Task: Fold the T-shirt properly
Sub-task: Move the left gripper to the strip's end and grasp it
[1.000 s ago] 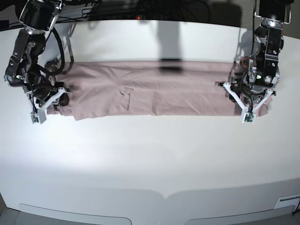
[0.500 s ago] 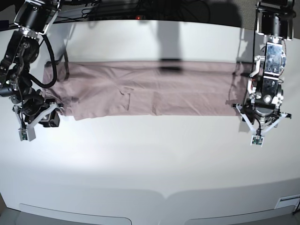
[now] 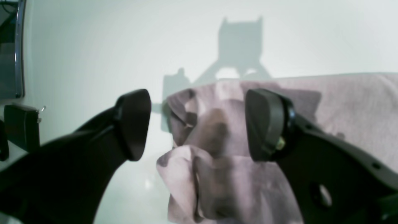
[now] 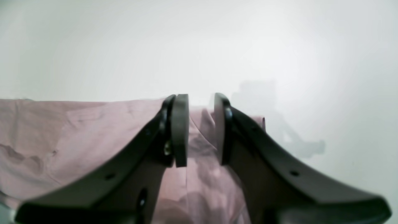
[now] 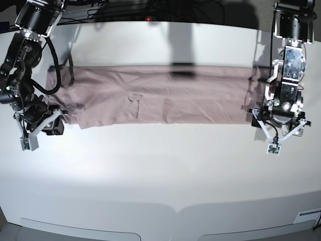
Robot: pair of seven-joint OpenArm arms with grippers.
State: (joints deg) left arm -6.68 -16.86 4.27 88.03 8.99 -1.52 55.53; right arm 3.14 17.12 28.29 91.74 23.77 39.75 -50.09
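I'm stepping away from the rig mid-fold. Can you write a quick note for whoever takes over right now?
Left tool: open, holding nothing, over the bunched end of the T-shirt.
Right tool: jaws nearly closed at the shirt's other end; they hold nothing.
T-shirt: lies as one long band across the far half of the table.
Done: one lengthwise fold.
Left: grip both ends and fold the band shorter.

Bare table [image 5: 160, 170] in front of the T-shirt [image 5: 160, 95], unobstructed.
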